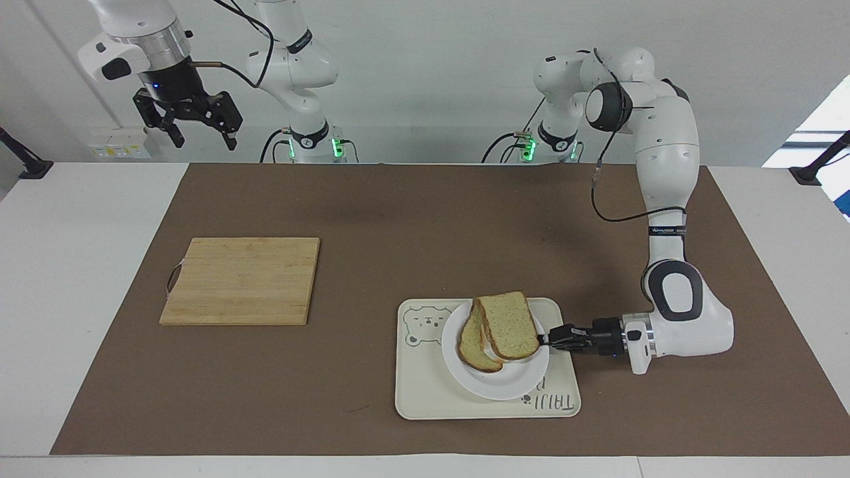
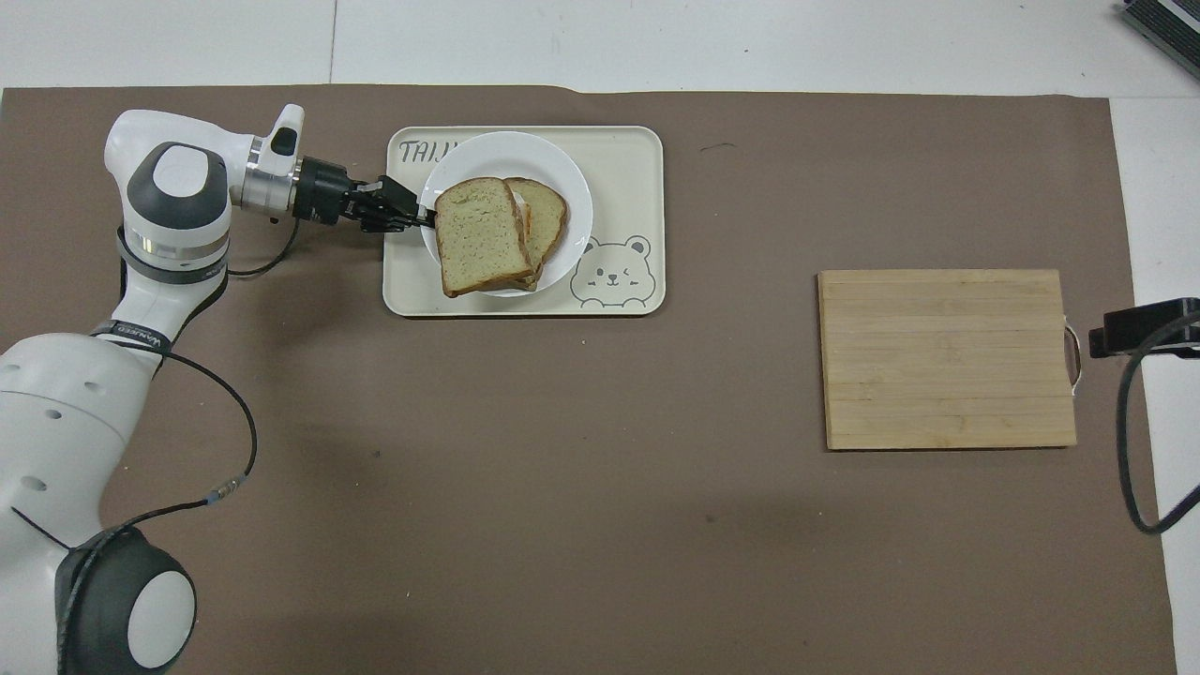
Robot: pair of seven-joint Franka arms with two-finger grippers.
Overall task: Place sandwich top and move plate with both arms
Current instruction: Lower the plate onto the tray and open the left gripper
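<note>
The left gripper [image 1: 546, 340] lies low and level over the bear-print tray [image 1: 425, 392], its fingertips pinched together on the rim of the white plate [image 1: 511, 385] at the edge toward the left arm's end of the table; in the overhead view the same gripper [image 2: 427, 217] meets the plate [image 2: 562, 178] just beside the top slice. On the plate rest two slices of bread: the sandwich top [image 1: 508, 325], a tan speckled slice with a brown crust, lies slanted over a lower slice [image 1: 473, 345] that sticks out from under it toward the right arm's end. From above, the sandwich top [image 2: 476, 236] covers most of the lower slice [image 2: 548, 217]. The plate sits on the tray [image 2: 628, 169], over the printed lettering and clear of the bear drawing. The tray lies on the brown table mat [image 1: 425, 212], toward the left arm's end and farther from the robots than the bamboo cutting board [image 1: 242, 280], which lies well apart toward the right arm's end. The right gripper [image 1: 199, 126] waits high in the air at the right arm's end, its fingers spread wide and empty.
</note>
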